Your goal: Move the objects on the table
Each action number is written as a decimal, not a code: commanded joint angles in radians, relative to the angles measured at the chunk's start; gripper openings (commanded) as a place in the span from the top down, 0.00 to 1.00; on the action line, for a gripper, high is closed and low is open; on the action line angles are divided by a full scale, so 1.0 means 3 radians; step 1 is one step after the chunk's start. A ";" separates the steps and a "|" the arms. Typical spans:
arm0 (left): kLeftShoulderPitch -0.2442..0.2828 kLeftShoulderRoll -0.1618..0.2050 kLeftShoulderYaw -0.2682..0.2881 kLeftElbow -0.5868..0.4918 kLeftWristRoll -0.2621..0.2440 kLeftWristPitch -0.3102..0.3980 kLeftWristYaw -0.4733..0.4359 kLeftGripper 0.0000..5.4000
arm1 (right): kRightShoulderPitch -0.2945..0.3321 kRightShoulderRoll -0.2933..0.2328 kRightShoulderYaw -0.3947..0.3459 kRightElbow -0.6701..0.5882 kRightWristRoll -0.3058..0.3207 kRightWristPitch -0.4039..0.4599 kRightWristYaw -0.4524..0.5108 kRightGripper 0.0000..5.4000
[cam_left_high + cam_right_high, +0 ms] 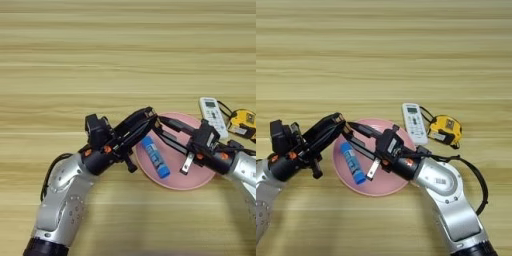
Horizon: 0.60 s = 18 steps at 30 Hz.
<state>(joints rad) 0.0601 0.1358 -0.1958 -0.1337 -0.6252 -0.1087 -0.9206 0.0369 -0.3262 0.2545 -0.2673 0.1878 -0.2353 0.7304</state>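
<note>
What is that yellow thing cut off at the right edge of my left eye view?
Observer: A yellow-and-black tape measure, whole in the right eye view, lying on the table just right of the white remote.
Operator: Where does the right arm go past my edge?
Observer: From the right tool over the pink plate, its silver forearm runs down to the bottom right corner.
Operator: Anything else there?
Observer: A black cable loops out beside that forearm.

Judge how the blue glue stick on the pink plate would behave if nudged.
The glue stick is a smooth cylinder lying on its side, so it probably rolls sideways easily. It looks small and likely light. The plate rim might check it.
</note>
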 commanded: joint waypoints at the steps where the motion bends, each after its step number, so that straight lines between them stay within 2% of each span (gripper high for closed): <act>1: -0.0032 -0.0018 -0.0026 0.0033 0.0071 -0.0004 -0.0059 0.85 | -0.0092 0.0002 0.0000 -0.0029 0.0072 0.0021 0.0019 0.76; 7: -0.0045 -0.0037 -0.0006 0.0057 0.0079 -0.0015 -0.0057 0.86 | -0.0097 -0.0004 -0.0026 -0.0083 0.0240 0.0097 0.0044 0.63; 11: -0.0063 -0.0046 0.0019 0.0085 0.0081 -0.0023 -0.0050 0.86 | -0.0111 -0.0008 -0.0103 -0.0126 0.0479 0.0201 0.0084 0.54; 18: -0.0150 -0.0081 0.0118 0.0180 0.0096 -0.0040 -0.0006 0.86 | -0.0115 -0.0004 -0.0429 -0.0255 0.1361 0.0489 0.0283 0.37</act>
<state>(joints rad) 0.0266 0.1114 -0.1676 -0.0858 -0.6118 -0.1229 -0.9257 0.0165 -0.3253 0.1553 -0.3210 0.5401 -0.1179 0.8007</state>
